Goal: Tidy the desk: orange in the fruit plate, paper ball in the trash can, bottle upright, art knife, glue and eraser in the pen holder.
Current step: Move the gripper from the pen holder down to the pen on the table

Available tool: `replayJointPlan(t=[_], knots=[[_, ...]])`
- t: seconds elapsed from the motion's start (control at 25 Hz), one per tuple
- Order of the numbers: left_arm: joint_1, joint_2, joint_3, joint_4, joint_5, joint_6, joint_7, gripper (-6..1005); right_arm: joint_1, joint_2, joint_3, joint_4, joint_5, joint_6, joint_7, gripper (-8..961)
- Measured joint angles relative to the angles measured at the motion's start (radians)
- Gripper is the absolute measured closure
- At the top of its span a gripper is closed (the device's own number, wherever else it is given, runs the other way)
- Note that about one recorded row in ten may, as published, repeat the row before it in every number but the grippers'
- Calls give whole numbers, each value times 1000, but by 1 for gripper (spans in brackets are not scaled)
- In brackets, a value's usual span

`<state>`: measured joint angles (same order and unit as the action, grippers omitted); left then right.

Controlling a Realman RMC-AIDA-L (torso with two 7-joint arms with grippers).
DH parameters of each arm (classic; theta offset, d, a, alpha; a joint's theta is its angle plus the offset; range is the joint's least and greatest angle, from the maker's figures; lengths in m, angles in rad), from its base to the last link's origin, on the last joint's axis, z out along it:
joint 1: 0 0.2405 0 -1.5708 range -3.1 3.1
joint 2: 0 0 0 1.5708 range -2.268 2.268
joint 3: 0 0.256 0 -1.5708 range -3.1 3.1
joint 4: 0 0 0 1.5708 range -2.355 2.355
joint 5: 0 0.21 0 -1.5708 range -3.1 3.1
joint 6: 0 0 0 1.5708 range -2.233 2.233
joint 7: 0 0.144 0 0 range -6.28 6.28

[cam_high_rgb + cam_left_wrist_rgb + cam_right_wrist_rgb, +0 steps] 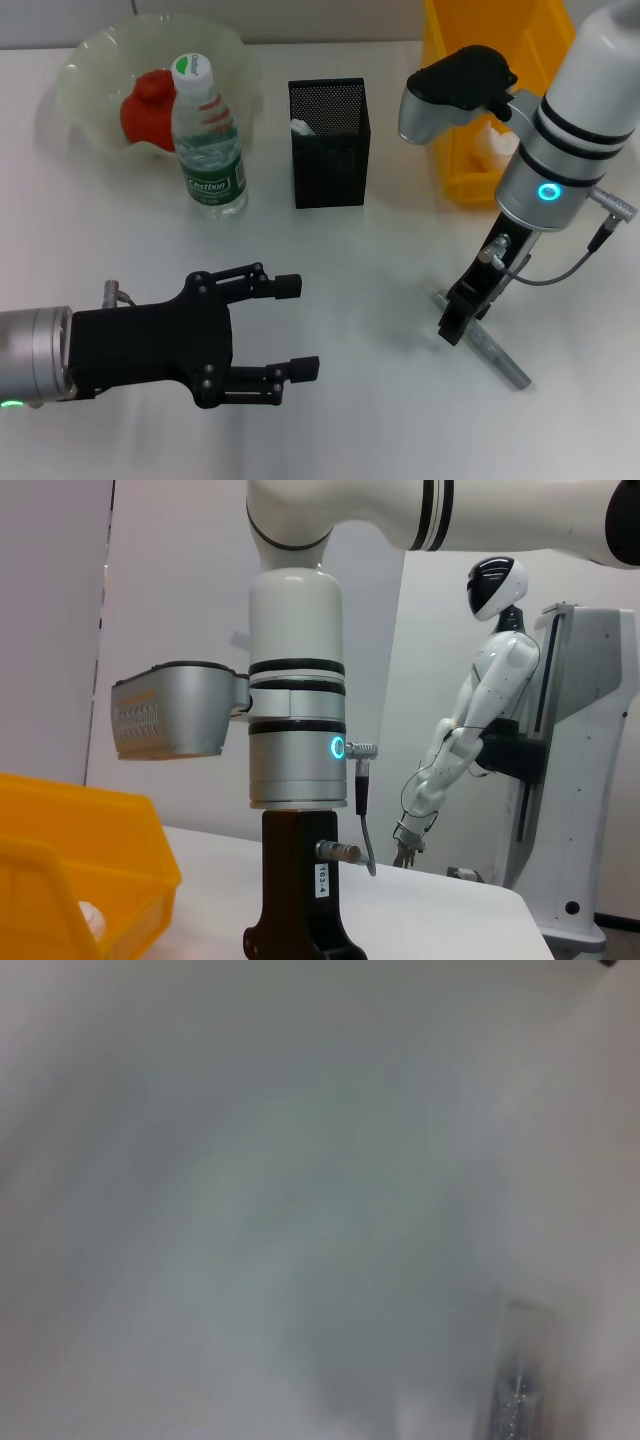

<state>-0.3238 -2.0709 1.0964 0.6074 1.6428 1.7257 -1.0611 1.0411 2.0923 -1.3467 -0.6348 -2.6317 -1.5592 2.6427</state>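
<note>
The orange point(148, 108) lies in the pale-green fruit plate point(85, 65) at the back left. In front of the plate the bottle point(208, 140) stands upright. The black mesh pen holder point(328, 145) stands mid-table with something white at its inner rim. At the back right is the yellow trash can point(470, 180) point(70, 860), with the white paper ball point(490, 145) point(90, 917) inside. The grey art knife point(500, 360) point(518, 1380) lies flat on the table, and my right gripper point(460, 318) is down on its far end. My left gripper point(295, 330) hovers open at the front left, holding nothing. Glue and eraser are out of view.
The white table runs between the pen holder and both grippers. In the left wrist view my right arm point(296, 730) stands close ahead, and a white humanoid robot point(480, 720) stands beyond the table's far edge.
</note>
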Motion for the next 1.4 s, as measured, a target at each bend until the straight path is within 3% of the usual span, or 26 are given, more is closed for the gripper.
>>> replayJointPlan(t=[0.52, 1.4], knots=[[-5, 0, 1, 0, 0, -2, 0, 170, 1, 0, -19, 9, 4, 13, 10, 455], [-7, 0, -3, 0, -2, -3, -1, 170, 0, 0, -51, 14, 5, 28, 14, 563]])
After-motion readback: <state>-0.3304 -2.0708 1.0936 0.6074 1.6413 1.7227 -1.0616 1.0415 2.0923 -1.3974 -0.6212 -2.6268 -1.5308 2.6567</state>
